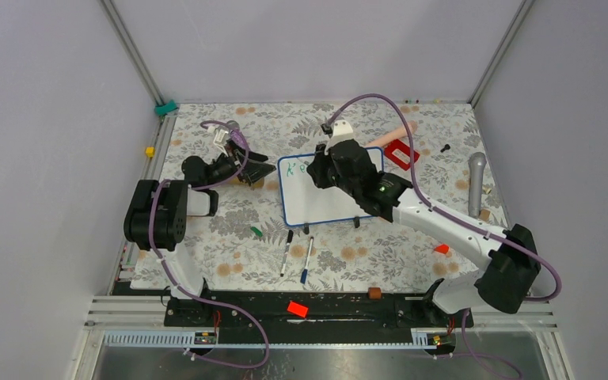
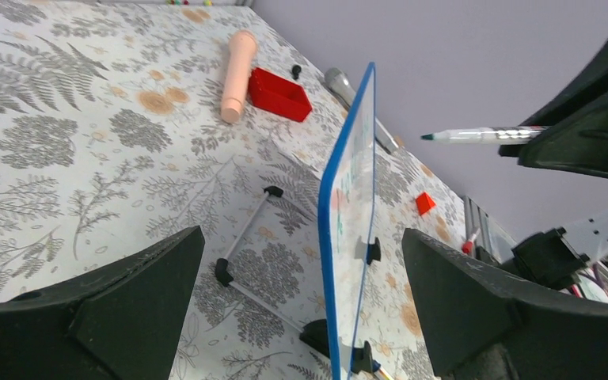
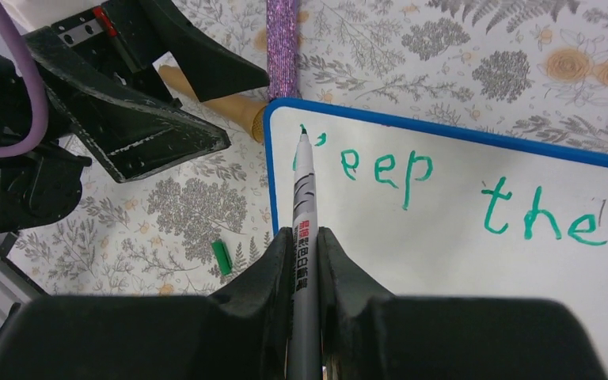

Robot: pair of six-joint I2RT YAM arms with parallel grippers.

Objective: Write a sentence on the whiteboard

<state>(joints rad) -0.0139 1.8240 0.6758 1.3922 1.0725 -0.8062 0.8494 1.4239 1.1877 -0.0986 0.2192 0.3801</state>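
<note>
- Two arms reach over the floral worktop toward the whiteboard, which stands near the middle of it.
- The whiteboard is propped on short black feet and a thin wire stand; the left wrist view shows it almost edge-on, its blue rim facing the camera.
- The right tool is closed tight on a marker, whose white barrel runs out between the two fingers toward the board's upper left corner.
- The marker's green tip sits by the first letter of the sentence; in the left wrist view the tip appears to stand just off the board's face.
- Green handwriting runs in one line along the top of the board: "eep" and "the" read plainly, while the opening letter is mostly hidden behind the marker.
- The left tool is spread wide and holds nothing, hovering just beside the board's left edge, apart from it.
- A green cap lies on the worktop left of the board.
- Two more pens lie side by side in front of the board's near edge.
- By the board's back right corner sit a red box and a peach cylinder, close together.
- A grey microphone lies well to the right.
</note>
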